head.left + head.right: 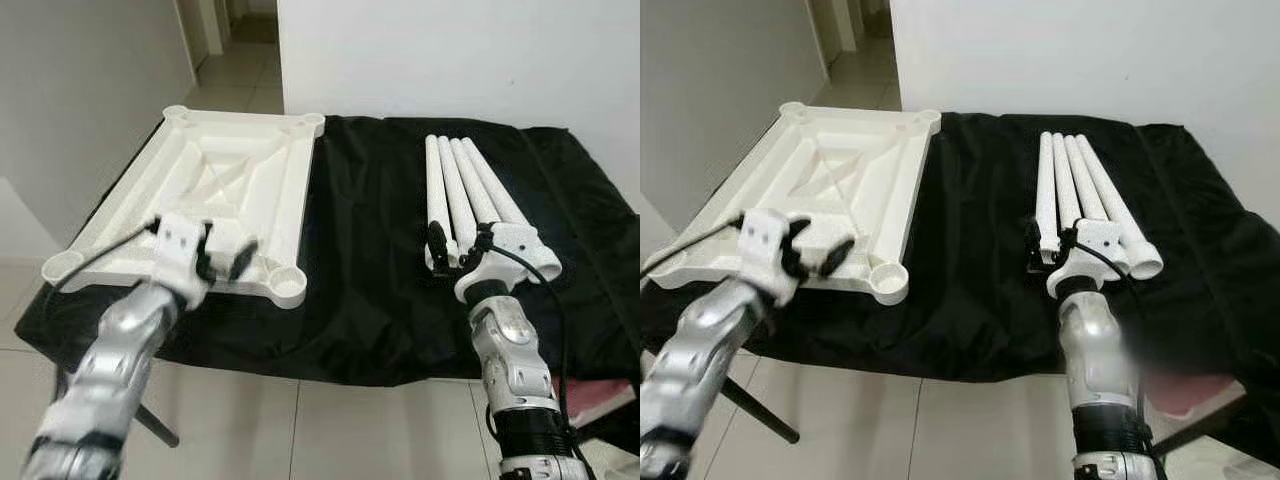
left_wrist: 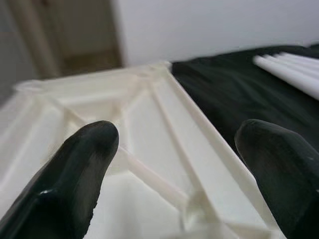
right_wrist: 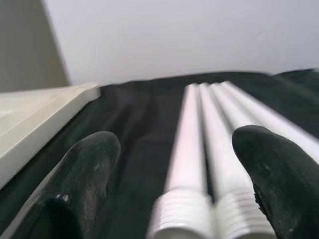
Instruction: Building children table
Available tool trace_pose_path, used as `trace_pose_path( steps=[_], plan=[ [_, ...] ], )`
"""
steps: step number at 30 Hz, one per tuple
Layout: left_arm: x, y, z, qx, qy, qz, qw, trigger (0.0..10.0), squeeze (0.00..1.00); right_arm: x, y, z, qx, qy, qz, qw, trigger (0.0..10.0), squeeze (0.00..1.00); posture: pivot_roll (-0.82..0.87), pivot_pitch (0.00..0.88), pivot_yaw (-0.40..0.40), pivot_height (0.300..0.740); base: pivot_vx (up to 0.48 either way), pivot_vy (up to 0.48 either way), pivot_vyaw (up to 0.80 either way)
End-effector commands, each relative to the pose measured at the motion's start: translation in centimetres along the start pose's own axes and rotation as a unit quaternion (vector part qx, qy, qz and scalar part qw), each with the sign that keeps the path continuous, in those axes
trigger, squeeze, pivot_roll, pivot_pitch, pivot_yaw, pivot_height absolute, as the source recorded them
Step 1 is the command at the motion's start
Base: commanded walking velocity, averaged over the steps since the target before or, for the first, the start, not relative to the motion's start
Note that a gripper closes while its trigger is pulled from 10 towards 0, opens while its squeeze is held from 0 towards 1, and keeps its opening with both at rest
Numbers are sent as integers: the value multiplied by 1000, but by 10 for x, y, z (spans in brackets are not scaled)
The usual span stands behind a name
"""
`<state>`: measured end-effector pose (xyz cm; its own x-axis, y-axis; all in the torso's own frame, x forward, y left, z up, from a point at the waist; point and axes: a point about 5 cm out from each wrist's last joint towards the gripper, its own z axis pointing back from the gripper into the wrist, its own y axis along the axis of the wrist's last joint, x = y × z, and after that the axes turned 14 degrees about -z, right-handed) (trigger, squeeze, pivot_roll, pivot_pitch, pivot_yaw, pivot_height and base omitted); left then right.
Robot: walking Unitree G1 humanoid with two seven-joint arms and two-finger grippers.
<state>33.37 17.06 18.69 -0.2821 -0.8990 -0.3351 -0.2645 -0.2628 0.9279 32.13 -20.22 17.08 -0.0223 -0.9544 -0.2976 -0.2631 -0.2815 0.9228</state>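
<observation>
A black cloth (image 1: 370,300) covers the work surface, its near edge hanging over pale floor tiles. An upturned white tabletop (image 1: 215,195) lies at the cloth's left edge, its left corners jutting past the cloth and its ribbed underside facing up. A wide strip of bare cloth separates it from four white legs (image 1: 465,195), which lie side by side toward the right, threaded ends nearest the robot. The left gripper (image 1: 225,262) hovers over the tabletop's near edge, fingers spread wide and holding nothing; its wrist view shows the ribs between the fingertips (image 2: 82,164). The right gripper (image 1: 458,245) sits at the legs' near ends, hiding some of them from the head camera; its wrist view shows the fingers parted, straddling the two leftmost threaded ends, grasping nothing.
</observation>
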Motion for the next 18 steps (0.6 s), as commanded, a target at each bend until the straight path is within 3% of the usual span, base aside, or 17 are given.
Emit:
trace_pose_path(
  steps=[1,8,18],
  plan=[
    [1,-11,2,-27,28,15,999,10000,0,9,-1,0,4,-29,3,1000,10000,0,-75,0,51,740,0,0,0],
    [2,-12,-3,-20,47,55,997,10000,0,3,-2,-3,9,-20,21,1000,10000,0,-69,0,63,740,0,0,0],
    [1,-13,-4,-11,51,44,998,10000,0,-2,-1,2,26,-3,32,999,10000,0,-63,0,69,740,0,0,0]
  ],
)
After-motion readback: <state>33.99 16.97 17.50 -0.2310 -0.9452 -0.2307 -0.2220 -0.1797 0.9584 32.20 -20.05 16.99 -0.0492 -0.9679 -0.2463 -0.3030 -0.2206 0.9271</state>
